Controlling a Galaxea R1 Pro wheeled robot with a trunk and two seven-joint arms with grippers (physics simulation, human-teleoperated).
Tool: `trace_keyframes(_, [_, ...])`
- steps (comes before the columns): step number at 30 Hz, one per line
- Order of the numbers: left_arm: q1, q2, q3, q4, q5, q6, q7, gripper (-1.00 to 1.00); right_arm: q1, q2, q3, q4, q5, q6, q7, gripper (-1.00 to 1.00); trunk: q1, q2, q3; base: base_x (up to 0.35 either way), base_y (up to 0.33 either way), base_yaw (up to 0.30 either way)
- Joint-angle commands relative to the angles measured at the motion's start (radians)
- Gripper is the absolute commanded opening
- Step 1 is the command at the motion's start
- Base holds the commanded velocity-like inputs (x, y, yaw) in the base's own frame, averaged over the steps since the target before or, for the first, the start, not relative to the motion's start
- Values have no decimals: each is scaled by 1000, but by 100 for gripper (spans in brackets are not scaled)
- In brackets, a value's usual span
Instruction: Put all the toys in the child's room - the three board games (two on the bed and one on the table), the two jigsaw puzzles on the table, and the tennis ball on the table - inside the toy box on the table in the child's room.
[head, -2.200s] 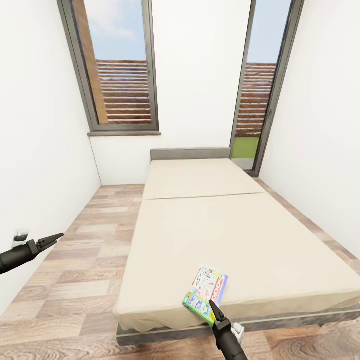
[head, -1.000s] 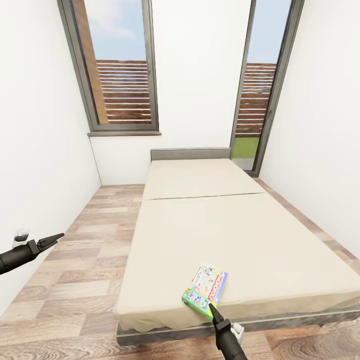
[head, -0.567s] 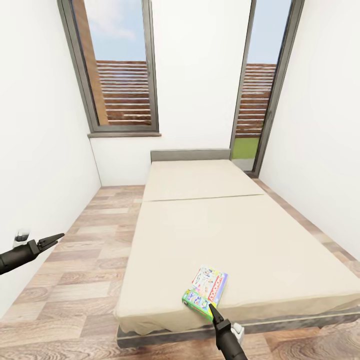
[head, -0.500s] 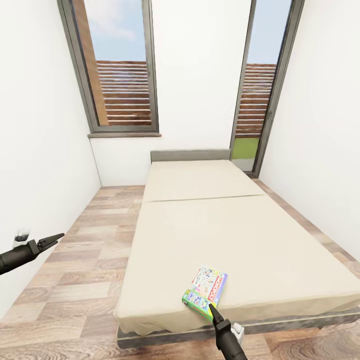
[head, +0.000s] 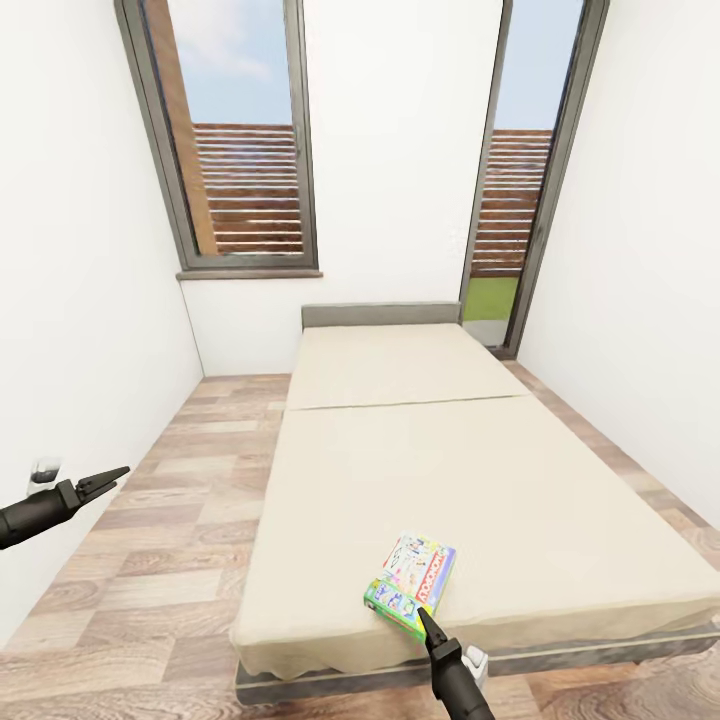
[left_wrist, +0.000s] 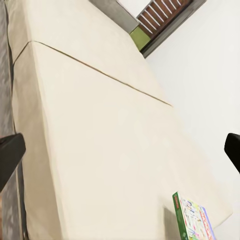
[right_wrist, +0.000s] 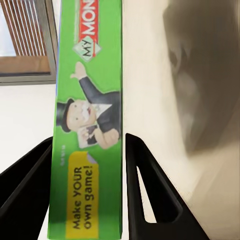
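So the Monopoly board game, a flat card box with a glossy green side and a busy multicolour lid, lies on the plain beige mattress of the bed near its foot edge, left of the middle. The right tool has its black wedge-shaped fingers spread around the green edge of the box. The left tool hangs off to the side over the wood-plank floor, fingers spread wide.
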Motion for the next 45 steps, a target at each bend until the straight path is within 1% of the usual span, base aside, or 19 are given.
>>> trace_keyframes(1, [-1,0,1,0,1,10,-3,100,0,0,-1,0,-9,11,4,-100,-4,7,2,0,0,0])
trace_keyframes(12, [-1,0,1,0,1,10,-1,100,-1,10,-1,-8,-10,16,3,-100,-46,84,37,0,0,0])
trace_keyframes(15, [-1,0,1,0,1,10,-1,100,-1,12,10,-70,-10,22,-2,-100,-58,105,46,0,0,0])
trace_keyframes(16, [-1,0,1,0,1,10,-1,100,-1,11,27,-96,-10,26,-3,-100,-62,112,49,0,0,0])
trace_keyframes(17, [-1,0,1,0,1,10,-1,100,-1,7,70,-127,-10,42,-4,-100,-65,119,52,0,0,0])
trace_keyframes(18, [-1,0,1,0,1,10,-1,100,-1,6,88,-135,-10,49,-4,-100,-69,126,56,0,0,0])
trace_keyframes(19, [-1,0,1,0,1,10,-1,100,-1,2,137,-154,-9,64,-5,-100,-73,133,59,0,0,0])
trace_keyframes(21, [-1,0,1,0,1,10,-1,100,0,-1,173,-178,-8,73,-6,-100,-81,147,65,0,0,0])
trace_keyframes(23, [-1,0,1,0,1,10,-1,100,4,-4,199,-227,-7,81,-6,-100,-88,161,71,0,0,0])
trace_keyframes(24, [-1,0,1,0,1,10,-1,100,6,-4,203,-241,-7,83,-7,-100,-92,168,74,0,0,0])
trace_keyframes(26, [-1,0,-3,0,1,10,-1,100,11,-5,213,-307,-6,103,-16,-100,-100,182,81,0,0,0])
trace_keyframes(27, [-1,0,-12,0,1,10,-1,100,13,-6,216,-344,-5,135,-41,-100,-104,189,84,0,0,0])
trace_keyframes(28, [-1,0,-18,0,1,10,-2,100,13,-6,217,-361,-3,162,-64,-100,-108,196,87,0,0,0])
trace_keyframes(30, [-1,0,-28,0,1,10,-2,100,10,-12,219,-378,15,221,-108,-100,-115,210,93,0,0,0])
trace_keyframes(32, [-1,0,-33,0,1,10,-2,100,8,-23,218,-386,36,261,-133,-100,-123,224,99,0,0,0])
trace_keyframes(35, [-1,0,-36,0,1,10,-2,100,12,-30,218,-392,48,281,-146,-100,-134,245,109,0,0,0])
trace_keyframes(39, [-1,0,-37,0,1,10,-1,100,17,-34,218,-449,53,292,-162,-100,-150,273,121,0,0,0])
trace_keyframes(42, [-1,0,-37,0,1,10,-1,100,17,-34,220,-470,52,303,-180,-100,-161,294,131,0,0,0])
trace_keyframes(45, [-1,0,-37,0,1,10,-1,100,16,-35,220,-476,54,359,-195,-100,-173,315,140,0,0,0])
